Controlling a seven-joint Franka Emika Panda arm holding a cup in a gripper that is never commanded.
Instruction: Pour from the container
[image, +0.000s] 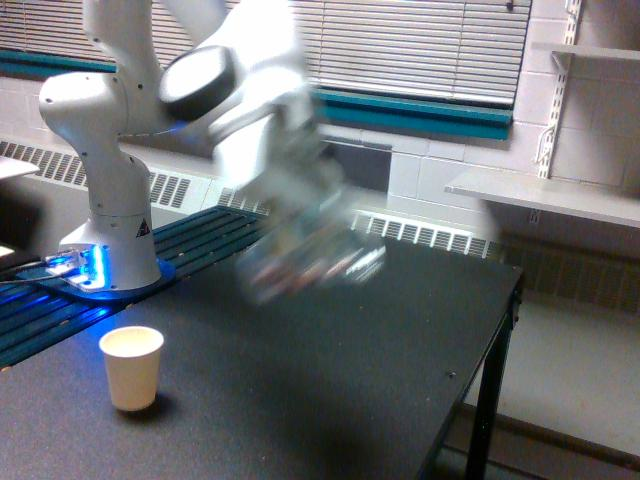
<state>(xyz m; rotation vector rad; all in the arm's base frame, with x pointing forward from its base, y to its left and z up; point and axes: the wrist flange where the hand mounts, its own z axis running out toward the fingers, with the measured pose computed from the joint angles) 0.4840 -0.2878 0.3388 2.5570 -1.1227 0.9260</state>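
The pincer (300, 215) was a blur above the desk (330, 380), its grip unreadable; the container (315, 262) hung smeared beneath; a paper cup (132, 367) stood well apart.

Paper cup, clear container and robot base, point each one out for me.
paper cup (132, 370): exterior view, middle of its side wall.
clear container (312, 262): exterior view, middle of its motion-blurred body.
robot base (113, 245): exterior view, front of the white pedestal.
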